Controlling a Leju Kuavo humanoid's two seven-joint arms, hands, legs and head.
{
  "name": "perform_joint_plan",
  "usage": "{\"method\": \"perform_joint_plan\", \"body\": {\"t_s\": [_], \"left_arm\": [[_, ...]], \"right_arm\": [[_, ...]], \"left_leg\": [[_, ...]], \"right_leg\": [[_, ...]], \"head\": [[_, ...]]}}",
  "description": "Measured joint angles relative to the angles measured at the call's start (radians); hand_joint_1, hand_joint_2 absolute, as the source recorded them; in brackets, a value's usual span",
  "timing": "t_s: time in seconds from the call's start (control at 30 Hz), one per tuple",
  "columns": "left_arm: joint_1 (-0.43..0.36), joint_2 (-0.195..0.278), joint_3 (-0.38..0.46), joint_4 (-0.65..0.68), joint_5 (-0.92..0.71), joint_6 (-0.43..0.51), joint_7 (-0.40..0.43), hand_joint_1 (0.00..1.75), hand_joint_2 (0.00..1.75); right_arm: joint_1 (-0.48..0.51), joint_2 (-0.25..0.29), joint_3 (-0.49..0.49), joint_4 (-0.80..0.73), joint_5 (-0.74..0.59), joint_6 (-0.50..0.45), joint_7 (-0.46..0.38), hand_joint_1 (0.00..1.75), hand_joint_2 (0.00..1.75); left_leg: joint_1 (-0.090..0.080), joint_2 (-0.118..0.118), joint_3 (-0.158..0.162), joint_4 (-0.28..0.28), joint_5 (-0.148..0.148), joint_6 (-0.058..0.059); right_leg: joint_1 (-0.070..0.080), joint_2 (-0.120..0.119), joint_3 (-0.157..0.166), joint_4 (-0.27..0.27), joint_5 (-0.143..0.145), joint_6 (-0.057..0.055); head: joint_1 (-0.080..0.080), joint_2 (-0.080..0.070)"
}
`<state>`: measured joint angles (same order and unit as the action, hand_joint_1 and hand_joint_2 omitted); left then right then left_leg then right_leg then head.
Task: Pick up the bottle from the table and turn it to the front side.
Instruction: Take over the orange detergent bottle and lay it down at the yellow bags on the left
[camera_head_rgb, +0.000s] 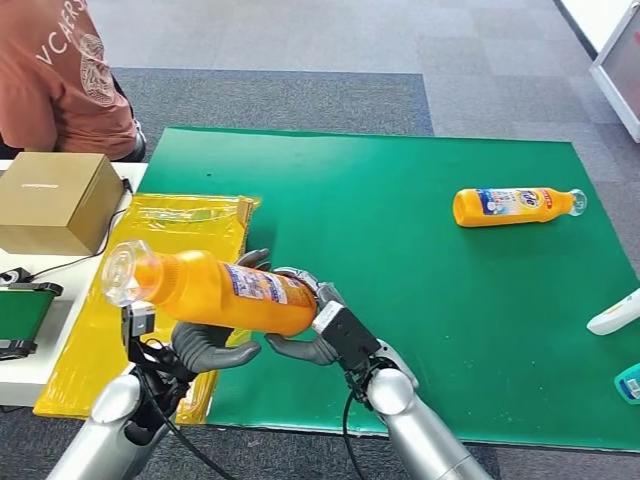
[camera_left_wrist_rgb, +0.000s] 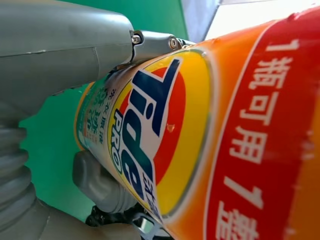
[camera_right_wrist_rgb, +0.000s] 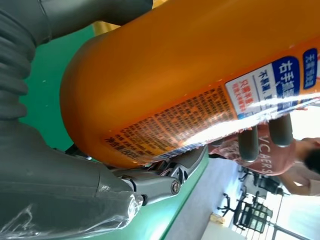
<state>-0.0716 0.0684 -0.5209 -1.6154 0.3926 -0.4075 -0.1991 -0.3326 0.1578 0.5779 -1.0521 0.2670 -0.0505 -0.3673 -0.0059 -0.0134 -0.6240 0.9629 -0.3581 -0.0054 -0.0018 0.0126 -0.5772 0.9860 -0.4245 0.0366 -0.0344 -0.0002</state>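
An orange detergent bottle (camera_head_rgb: 219, 290) with a clear cap (camera_head_rgb: 121, 272) lies level in the air above the front left of the green mat (camera_head_rgb: 423, 300). My left hand (camera_head_rgb: 215, 345) holds it from below near the middle, fingers wrapped round its far side. My right hand (camera_head_rgb: 313, 330) grips its base end. The left wrist view shows the front label (camera_left_wrist_rgb: 158, 125) close up, under my left hand (camera_left_wrist_rgb: 56, 50). In the right wrist view the bottle's back label (camera_right_wrist_rgb: 181, 115) sits by my right hand (camera_right_wrist_rgb: 56, 190). A second orange bottle (camera_head_rgb: 513, 205) lies on its side at the mat's far right.
A yellow bag (camera_head_rgb: 173, 225) lies left of the mat, beside a cardboard box (camera_head_rgb: 56, 200) on a white table (camera_head_rgb: 23, 375). A person in a rust shirt (camera_head_rgb: 64, 70) sits at the far left. White and blue items (camera_head_rgb: 619, 315) lie at the right edge.
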Motion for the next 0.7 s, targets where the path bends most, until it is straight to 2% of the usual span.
{"method": "perform_joint_plan", "body": {"t_s": [0.23, 0.4, 0.7], "left_arm": [[0.003, 0.003, -0.012, 0.008, -0.003, 0.023, 0.013, 0.00, 1.75], [-0.026, -0.002, -0.047, -0.002, -0.001, 0.017, 0.001, 0.00, 1.75], [-0.033, -0.002, -0.062, -0.004, -0.018, 0.024, -0.008, 0.00, 1.75]], "right_arm": [[-0.025, 0.023, 0.008, 0.115, 0.024, -0.019, -0.003, 1.75, 1.75], [-0.012, 0.029, 0.011, 0.191, 0.034, -0.028, 0.013, 1.75, 1.75], [-0.013, 0.037, 0.004, 0.253, 0.036, -0.038, -0.002, 1.75, 1.75]], "left_leg": [[0.000, 0.000, 0.000, 0.000, 0.000, 0.000], [0.000, -0.001, -0.001, 0.000, 0.000, 0.000], [0.000, 0.000, -0.001, 0.000, 0.000, 0.000]], "right_leg": [[0.000, 0.000, -0.001, 0.000, 0.000, 0.000], [0.000, -0.001, 0.000, 0.000, 0.000, 0.000], [0.000, 0.000, -0.001, 0.000, 0.000, 0.000]], "head": [[0.000, 0.000], [0.000, 0.000], [0.000, 0.000]]}}
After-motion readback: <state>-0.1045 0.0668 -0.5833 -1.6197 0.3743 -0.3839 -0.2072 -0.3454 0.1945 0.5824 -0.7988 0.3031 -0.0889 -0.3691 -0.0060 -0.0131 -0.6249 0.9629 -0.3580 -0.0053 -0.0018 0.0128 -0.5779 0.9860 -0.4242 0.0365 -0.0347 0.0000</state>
